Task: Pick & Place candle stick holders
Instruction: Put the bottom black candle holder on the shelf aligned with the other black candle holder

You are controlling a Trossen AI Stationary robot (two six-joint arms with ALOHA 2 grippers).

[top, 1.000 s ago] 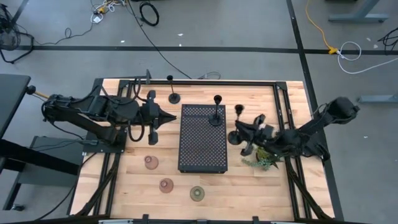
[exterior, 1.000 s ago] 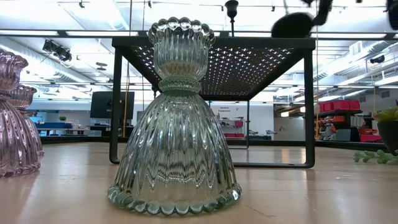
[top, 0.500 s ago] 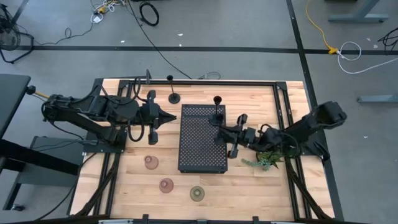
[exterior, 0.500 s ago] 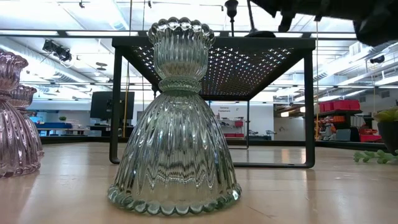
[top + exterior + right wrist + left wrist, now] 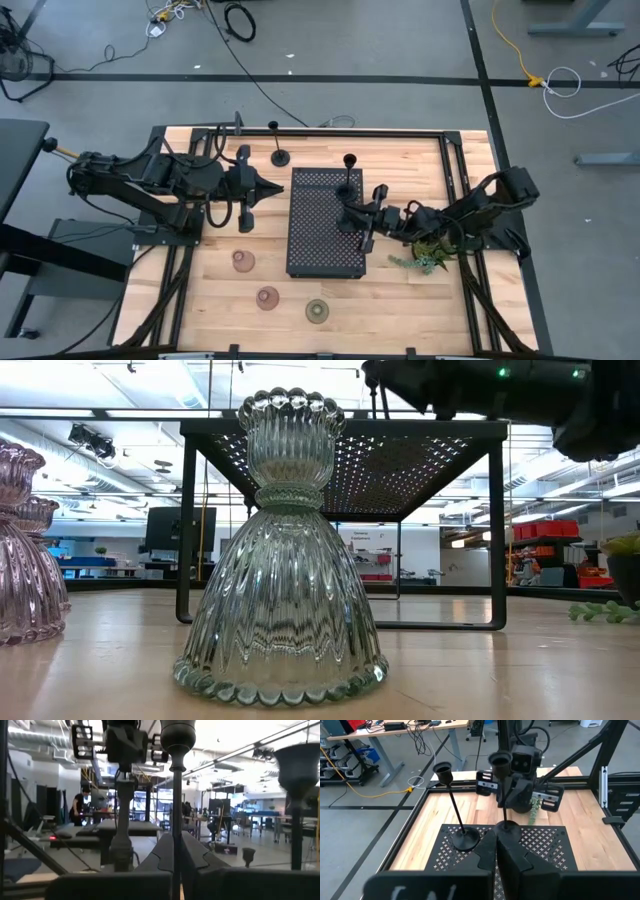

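Right claw: the right gripper (image 5: pixel 364 216) was reaching in from the plant side, over the right edge of the tray (image 5: pixel 318 252), its fingers pinched on the thin stem of the held holder (image 5: pixel 501 790).
Held holder: it stood upright, long axis vertical, with its cup top above the fingers. Its round base looked to be at the perforated surface, but I couldn't tell whether it was resting there or a hair above.
Key relation: the stem sat right between the fingers, so any release would have had to go straight back toward the right arm's own side.
Neighbour: a second black holder (image 5: pixel 347 180) stood on the tray just beside the held one, toward the far edge. That was the tight side.
Open room: most of the tray's surface lay bare toward the near edge and the left. The plant sprig (image 5: pixel 426 259) lay close under the right arm, off the tray.
Other pieces: a third black holder (image 5: pixel 279 153) stood on the wood beyond the tray's far left corner. Two pink glass cups (image 5: pixel 243 261) and the green glass cup (image 5: pixel 317 311) sat in front, well apart from the action.
Left claw: the left gripper (image 5: pixel 272 188) hung beside the tray's left edge, fingers pressed together on nothing, nearer the third holder than the right arm was.
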